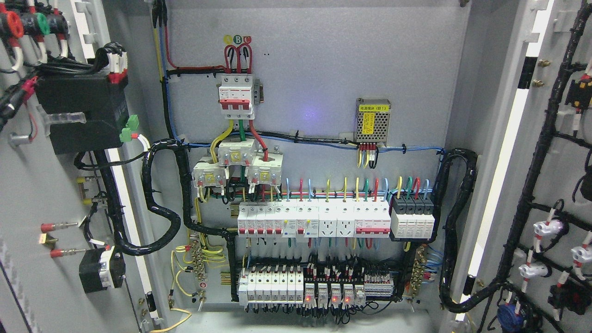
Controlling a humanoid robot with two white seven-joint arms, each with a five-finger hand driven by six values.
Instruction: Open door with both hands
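An electrical cabinet stands with both doors swung wide. The left door (41, 194) fills the left edge, its inner face carrying a black box and wiring. The right door (555, 185) fills the right edge with black cable looms and white connectors. Between them the grey back panel (323, 83) shows a red and white main breaker (237, 92), a row of white breakers (314, 221) and a lower terminal row (314, 289). Neither of my hands nor any arm shows in the head view.
A small meshed power supply with a yellow label (373, 121) hangs at the upper right of the panel. Thick black corrugated conduits (159, 199) loop from each door into the cabinet. The cabinet floor (300, 321) lies at the bottom.
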